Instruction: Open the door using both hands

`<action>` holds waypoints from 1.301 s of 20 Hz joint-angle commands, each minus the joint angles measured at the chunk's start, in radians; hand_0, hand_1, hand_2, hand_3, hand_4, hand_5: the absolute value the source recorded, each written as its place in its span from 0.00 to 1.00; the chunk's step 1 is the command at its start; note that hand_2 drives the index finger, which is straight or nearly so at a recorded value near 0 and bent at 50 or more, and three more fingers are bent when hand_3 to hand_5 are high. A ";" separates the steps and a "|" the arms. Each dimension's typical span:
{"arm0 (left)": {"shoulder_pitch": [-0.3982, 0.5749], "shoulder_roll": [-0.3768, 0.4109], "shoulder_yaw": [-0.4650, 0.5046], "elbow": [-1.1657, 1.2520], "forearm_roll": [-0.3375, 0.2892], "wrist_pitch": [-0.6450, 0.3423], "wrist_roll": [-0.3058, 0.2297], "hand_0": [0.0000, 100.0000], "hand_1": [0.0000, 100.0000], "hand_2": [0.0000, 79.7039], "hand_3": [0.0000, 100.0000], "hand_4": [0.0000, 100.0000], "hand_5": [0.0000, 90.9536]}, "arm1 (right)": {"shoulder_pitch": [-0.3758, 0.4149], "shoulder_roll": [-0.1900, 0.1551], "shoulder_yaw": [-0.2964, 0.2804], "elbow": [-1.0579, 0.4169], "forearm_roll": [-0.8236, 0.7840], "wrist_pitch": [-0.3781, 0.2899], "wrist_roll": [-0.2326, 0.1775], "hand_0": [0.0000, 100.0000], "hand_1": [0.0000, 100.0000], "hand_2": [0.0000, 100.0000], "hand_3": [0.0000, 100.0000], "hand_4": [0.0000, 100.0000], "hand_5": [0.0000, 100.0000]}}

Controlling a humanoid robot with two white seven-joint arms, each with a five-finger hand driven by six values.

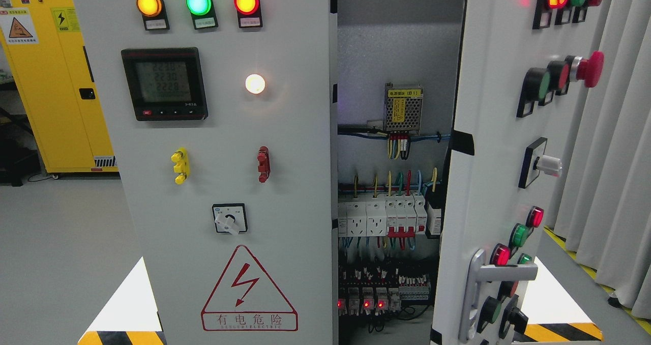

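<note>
A grey electrical cabinet fills the head view. Its right door point(501, 172) is swung partly open toward me, showing the interior wiring and breakers point(389, 218). A silver lever handle point(480, 284) sits low on that door among coloured push buttons. The left door point(224, 182) is closed flat and carries three indicator lamps, a digital meter point(164, 84), a rotary switch point(230, 219) and a red warning triangle. Neither of my hands nor arms shows in the picture.
A yellow safety cabinet point(56, 80) stands at the back left. Grey curtains point(610, 131) hang at the right, close behind the open door. Black and yellow hazard tape point(559, 331) marks the floor around the cabinet base.
</note>
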 commanded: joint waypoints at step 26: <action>-0.988 -0.315 -0.542 0.328 0.166 0.294 0.004 0.00 0.00 0.00 0.00 0.00 0.00 | -0.002 -0.002 0.017 -0.001 0.000 0.000 0.001 0.22 0.00 0.00 0.00 0.00 0.00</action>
